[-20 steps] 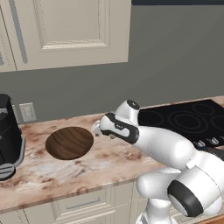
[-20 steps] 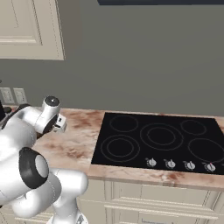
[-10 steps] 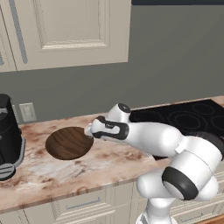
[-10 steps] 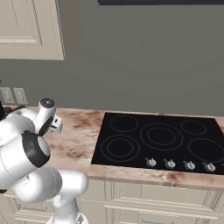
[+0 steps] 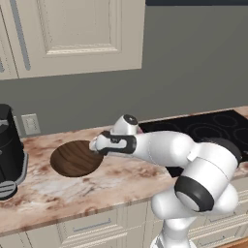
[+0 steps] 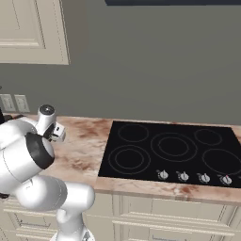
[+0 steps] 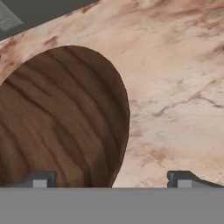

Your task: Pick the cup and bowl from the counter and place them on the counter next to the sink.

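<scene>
The bowl [image 5: 75, 158], wide and dark brown with wood grain, rests on the beige-pink counter [image 5: 116, 181] left of the cooktop. My gripper [image 5: 95, 145] hovers at the bowl's right rim, open and holding nothing. In the hand view the bowl [image 7: 57, 118] fills the left half and its rim edge runs between my two fingertips [image 7: 39, 179], with bare counter [image 7: 175, 87] on the right. The gripper [image 7: 109, 179] is just above that rim. The cup and the sink are out of view.
A black coffee machine [image 5: 8, 150] stands at the far left of the counter, just left of a wall outlet [image 5: 30, 124]. The black glass cooktop [image 6: 169, 150] lies to the right. Cream wall cabinets [image 5: 72, 34] hang above.
The arm has stretched to the left, carrying the open gripper from beside the cooktop to the bowl's right rim. The bowl has not moved.
</scene>
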### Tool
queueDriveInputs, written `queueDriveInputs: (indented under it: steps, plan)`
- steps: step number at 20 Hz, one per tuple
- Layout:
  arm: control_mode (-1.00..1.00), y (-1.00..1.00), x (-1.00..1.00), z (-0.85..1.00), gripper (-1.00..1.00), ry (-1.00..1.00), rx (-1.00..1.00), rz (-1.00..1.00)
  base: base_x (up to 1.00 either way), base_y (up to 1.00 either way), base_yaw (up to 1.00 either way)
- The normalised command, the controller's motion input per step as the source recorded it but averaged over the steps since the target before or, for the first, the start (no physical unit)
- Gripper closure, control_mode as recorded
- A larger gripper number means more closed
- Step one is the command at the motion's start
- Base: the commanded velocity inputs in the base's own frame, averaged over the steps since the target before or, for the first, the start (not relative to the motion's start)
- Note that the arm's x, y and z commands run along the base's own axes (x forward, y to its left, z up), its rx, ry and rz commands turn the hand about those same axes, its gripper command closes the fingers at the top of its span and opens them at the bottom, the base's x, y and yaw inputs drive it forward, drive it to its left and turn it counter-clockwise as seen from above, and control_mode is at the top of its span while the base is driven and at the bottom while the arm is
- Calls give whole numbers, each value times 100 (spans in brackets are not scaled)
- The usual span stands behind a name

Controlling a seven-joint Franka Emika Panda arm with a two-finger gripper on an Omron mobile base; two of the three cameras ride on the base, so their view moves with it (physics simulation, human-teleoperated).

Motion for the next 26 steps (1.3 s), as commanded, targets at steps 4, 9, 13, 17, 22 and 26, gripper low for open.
queueDriveInputs:
  steps: [4, 9, 13, 17, 22, 26]
  plan:
    - [-100, 0, 0, -11, -100, 0, -2, -2, 0, 0, 0]
    - [-100, 0, 3, -36, -100, 0, 0, -2, 0, 0, 0]
    - [-100, 0, 5, -30, -100, 0, 0, -1, 0, 0, 0]
    - [-100, 1, 12, -18, -100, 0, 0, -1, 0, 0, 0]
    - [-100, 9, 15, -17, -100, 0, 0, -1, 0, 0, 0]
    - [-100, 13, 17, -19, -100, 0, 0, -2, 0, 0, 0]
